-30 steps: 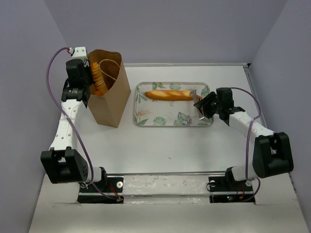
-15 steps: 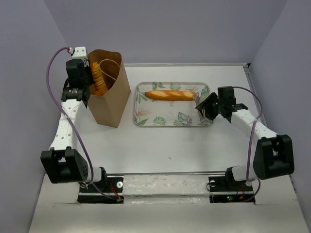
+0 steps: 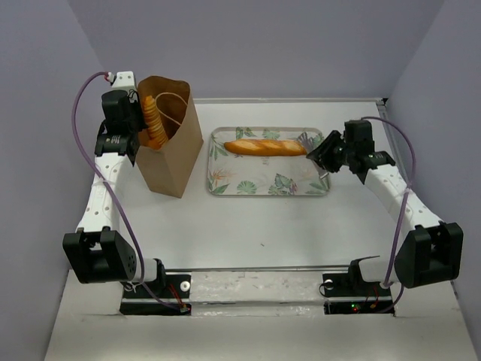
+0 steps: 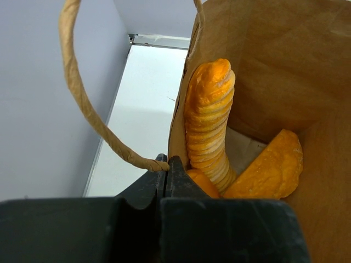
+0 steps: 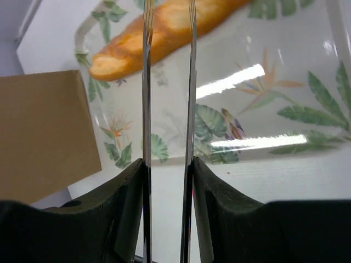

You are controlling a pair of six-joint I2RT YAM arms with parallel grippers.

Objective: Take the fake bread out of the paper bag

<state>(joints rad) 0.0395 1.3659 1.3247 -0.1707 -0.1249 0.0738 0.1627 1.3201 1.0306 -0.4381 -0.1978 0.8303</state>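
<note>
The brown paper bag [image 3: 171, 162] stands upright at the back left. A ribbed stick loaf [image 3: 154, 120] pokes out of its mouth. The left wrist view shows this loaf [image 4: 211, 126] leaning inside the bag [image 4: 307, 82], with a shorter oval loaf [image 4: 269, 170] beside it. My left gripper [image 3: 134, 113] is shut on the bag's left rim, where the cord handle [image 4: 82, 98] leaves the closed gripper [image 4: 166, 164]. The slashed baguette [image 3: 264, 147] lies on the tray [image 3: 248, 186]. My right gripper [image 3: 317, 154] hovers at the tray's right end, part open and holding metal tongs, with the baguette [image 5: 164, 33] beyond its tips.
The leaf-patterned tray [image 5: 263, 109] sits mid-table to the right of the bag. Grey walls close in the table on the left, back and right. A silver rail runs along the near edge between the arm bases [image 3: 255, 271].
My right arm has raised its gripper, and the gripper now sits at the tray's right end. The left arm, bag and baguette have not moved.
</note>
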